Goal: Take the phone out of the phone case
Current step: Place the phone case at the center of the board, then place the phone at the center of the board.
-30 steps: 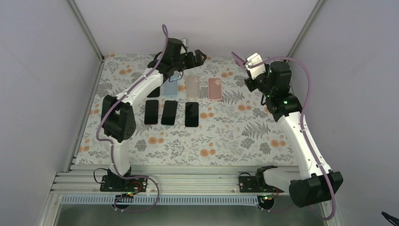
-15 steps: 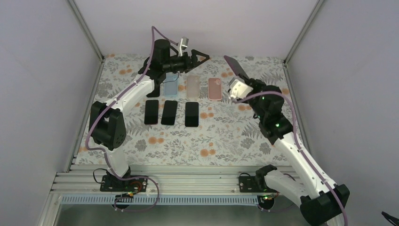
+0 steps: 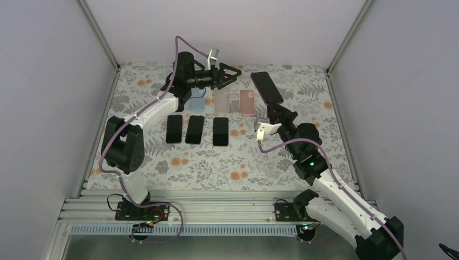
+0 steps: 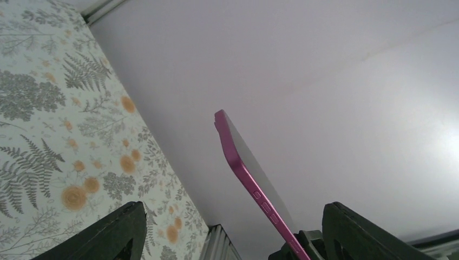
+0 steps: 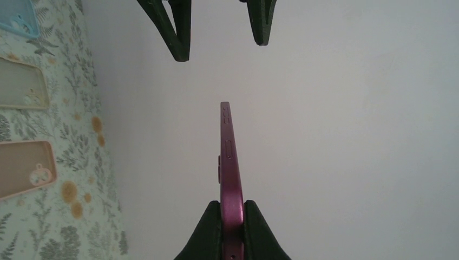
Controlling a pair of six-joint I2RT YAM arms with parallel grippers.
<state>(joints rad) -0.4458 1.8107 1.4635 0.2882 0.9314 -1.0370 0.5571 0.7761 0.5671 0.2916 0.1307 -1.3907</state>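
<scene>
Floral table [image 3: 260, 157] lay below while the right jaws pinched the cased phone [image 3: 266, 86] by its end, edge toward the spread left jaws, likely so they could grip it.

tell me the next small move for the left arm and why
Probably ease the open left gripper forward until its fingers straddle the free end of the magenta-cased phone. The right gripper is shut on the other end, and the left fingers stand short of it.
</scene>
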